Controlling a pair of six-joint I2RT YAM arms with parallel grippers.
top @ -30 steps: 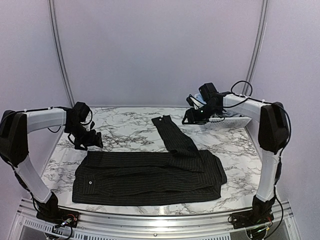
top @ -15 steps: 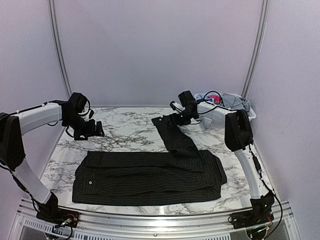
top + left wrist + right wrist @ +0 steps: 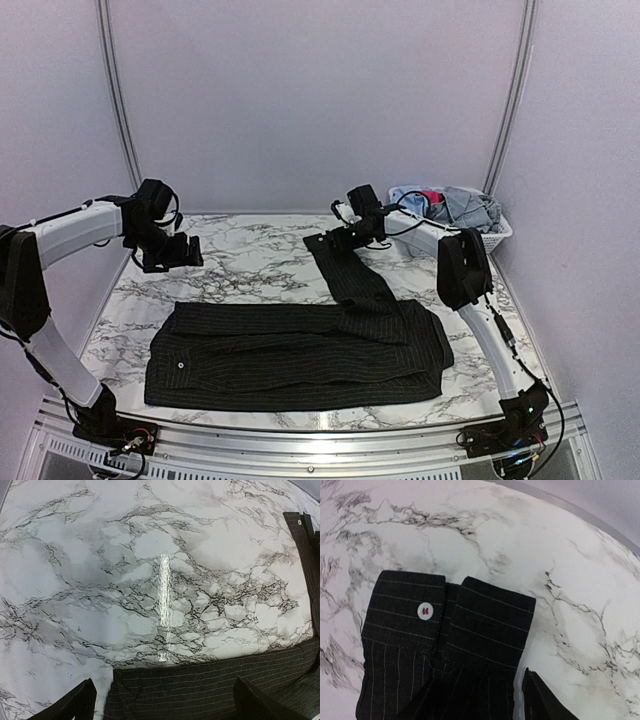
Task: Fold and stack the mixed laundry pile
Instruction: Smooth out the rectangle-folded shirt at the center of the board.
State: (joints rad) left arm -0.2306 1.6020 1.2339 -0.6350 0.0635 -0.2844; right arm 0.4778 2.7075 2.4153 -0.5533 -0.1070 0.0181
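My right gripper (image 3: pixel 340 238) swung over from the basket (image 3: pixel 497 232); the cuff (image 3: pixel 470 625) of the black shirt (image 3: pixel 300 345) now lies right under it. That gripper is about half open. My left gripper (image 3: pixel 165 707) is spread wide, shirt edge just beneath. Sleeve fold next, maybe.

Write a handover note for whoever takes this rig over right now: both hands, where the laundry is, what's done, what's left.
Left hand: open, empty, above the table just beyond the shirt's far-left edge.
Right hand: over the sleeve cuff; it is about half open. The cuff lies flat.
Black pinstriped shirt: flat mid-table, one sleeve stretched toward the back.
Other garments: in the white basket, far right.
Done: shirt laid out.
Left: fold the sleeve in, finish the shirt, fold and stack the rest.
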